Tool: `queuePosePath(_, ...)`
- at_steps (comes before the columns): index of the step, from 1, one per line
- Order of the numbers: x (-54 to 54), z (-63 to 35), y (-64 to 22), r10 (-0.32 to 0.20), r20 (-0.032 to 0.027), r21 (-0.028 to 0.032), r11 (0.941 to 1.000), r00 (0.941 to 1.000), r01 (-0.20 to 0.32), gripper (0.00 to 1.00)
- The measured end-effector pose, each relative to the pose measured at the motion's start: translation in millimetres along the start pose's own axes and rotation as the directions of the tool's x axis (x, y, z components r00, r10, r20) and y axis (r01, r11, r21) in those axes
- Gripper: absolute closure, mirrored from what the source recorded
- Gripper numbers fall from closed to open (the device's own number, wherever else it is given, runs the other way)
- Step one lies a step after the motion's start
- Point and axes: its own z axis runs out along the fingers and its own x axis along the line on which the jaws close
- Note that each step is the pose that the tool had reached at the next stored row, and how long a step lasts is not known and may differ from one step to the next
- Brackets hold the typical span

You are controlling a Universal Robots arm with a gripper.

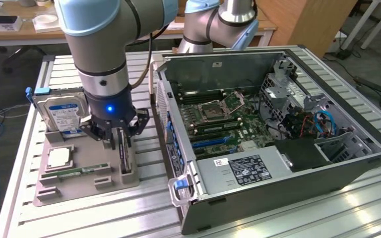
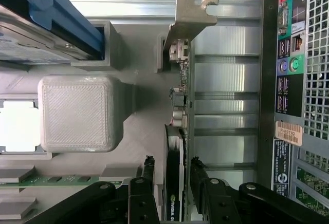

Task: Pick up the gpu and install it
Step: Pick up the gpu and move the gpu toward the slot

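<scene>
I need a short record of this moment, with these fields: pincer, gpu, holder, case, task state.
pincer: open, one finger on each side of the gpu
gpu: stands on edge in the grey holder, not lifted
also in holder: hard drive, memory stick
case: open, on its side, at the exterior view's right of the holder
task state: gpu not yet picked up

Bright, even room light, soft shadows, glare on the slatted metal table point(image 1: 362, 198) and washed-out processor chip point(image 2: 18, 126).
</scene>
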Motion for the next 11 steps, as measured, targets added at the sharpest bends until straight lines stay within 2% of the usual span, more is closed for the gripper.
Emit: queuePosePath(11,0.2,4.5,9.6,0.000,0.0001,0.0001,1.0000,1.0000,0.000,0.58)
